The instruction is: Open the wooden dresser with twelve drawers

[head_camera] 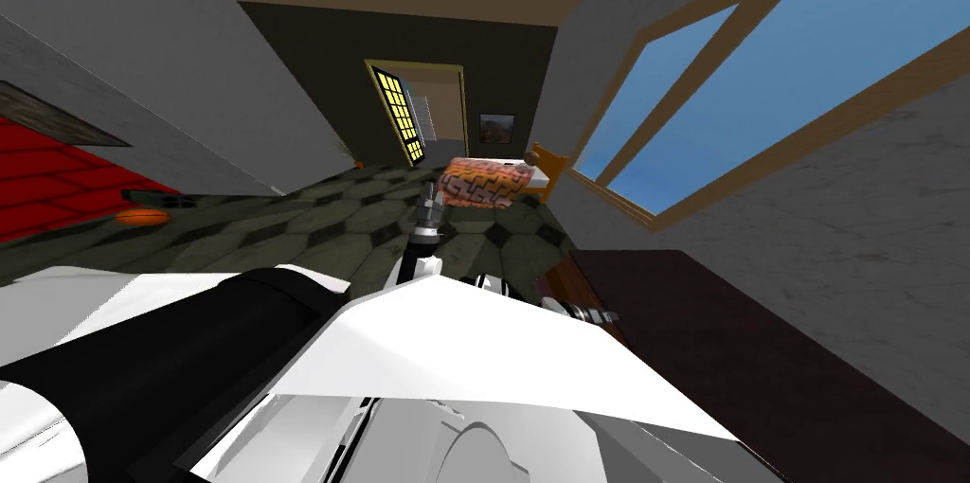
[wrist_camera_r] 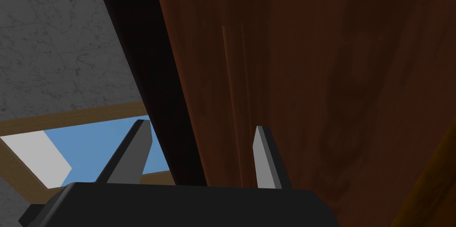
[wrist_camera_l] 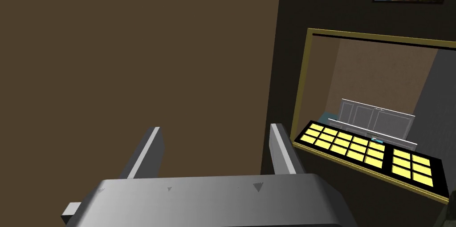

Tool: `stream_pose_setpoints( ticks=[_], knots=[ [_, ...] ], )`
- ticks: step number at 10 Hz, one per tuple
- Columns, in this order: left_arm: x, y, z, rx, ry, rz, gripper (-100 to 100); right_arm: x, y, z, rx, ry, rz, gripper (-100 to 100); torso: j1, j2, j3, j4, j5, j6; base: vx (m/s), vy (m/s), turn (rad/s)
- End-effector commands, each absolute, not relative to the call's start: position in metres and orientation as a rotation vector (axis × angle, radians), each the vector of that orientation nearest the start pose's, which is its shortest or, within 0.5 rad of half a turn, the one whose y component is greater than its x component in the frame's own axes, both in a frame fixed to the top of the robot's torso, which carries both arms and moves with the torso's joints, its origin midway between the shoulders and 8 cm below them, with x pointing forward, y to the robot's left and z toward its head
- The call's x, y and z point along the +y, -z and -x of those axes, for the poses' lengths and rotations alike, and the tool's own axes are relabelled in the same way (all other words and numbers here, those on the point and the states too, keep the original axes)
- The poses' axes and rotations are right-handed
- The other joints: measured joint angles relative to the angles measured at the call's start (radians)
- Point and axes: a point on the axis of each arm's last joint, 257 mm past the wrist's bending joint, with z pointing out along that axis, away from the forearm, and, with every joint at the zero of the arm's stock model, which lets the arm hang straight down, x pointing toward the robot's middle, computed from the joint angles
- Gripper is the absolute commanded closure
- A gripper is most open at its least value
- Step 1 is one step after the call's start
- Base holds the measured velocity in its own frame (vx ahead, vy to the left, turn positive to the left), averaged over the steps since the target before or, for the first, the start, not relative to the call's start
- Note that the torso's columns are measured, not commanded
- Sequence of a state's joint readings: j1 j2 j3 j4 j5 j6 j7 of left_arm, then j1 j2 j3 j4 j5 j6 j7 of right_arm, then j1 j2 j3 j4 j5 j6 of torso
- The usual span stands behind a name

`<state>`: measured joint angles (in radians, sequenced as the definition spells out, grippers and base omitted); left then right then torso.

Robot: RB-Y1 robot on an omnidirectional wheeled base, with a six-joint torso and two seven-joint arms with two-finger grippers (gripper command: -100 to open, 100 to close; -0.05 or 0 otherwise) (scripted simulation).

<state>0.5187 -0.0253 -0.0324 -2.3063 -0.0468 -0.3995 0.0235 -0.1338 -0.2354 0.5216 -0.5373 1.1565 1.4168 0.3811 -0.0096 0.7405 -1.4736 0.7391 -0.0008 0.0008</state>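
The dresser point(head_camera: 748, 354) stands low on my right against the grey wall, its top dark brown. In the right wrist view its reddish-brown wooden face point(wrist_camera_r: 320, 82) is very close, with a dark top edge running beside it. My right gripper point(head_camera: 595, 315) is at the dresser's near front corner. It point(wrist_camera_r: 200, 151) is open, with one fingertip point(wrist_camera_r: 263, 148) over the wood and nothing between the fingers. A long, thin raised handle can be made out on the wooden face. My left gripper point(head_camera: 431, 201) reaches forward over the floor, open point(wrist_camera_l: 213, 146) and holding nothing.
A bed point(head_camera: 488, 182) with a patterned blanket lies ahead by the window wall. Behind it an open door point(head_camera: 405, 117) with yellow panes leads out. A large window point(head_camera: 758, 80) sits above the dresser. An orange ball point(head_camera: 142, 217) lies on the floor at left.
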Motion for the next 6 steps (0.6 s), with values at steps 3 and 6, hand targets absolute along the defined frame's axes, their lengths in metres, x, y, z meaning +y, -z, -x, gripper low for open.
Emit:
stream_pose_setpoints(
  ticks=[3,6],
  knots=[
    [0.271,-0.010,-0.356,0.673,1.296,0.735,0,-0.497,0.436,-0.282,2.027,1.787,0.224,100,0.000,-0.005,-0.003,-0.004,-0.001,0.006,0.112,0.057,-0.355],
    [0.271,-0.010,-0.356,0.673,1.296,0.735,0,-0.484,0.434,-0.296,1.982,1.744,0.303,100,0.003,-0.003,-0.002,-0.002,-0.002,0.002,0.068,0.032,-0.229]
  ],
)
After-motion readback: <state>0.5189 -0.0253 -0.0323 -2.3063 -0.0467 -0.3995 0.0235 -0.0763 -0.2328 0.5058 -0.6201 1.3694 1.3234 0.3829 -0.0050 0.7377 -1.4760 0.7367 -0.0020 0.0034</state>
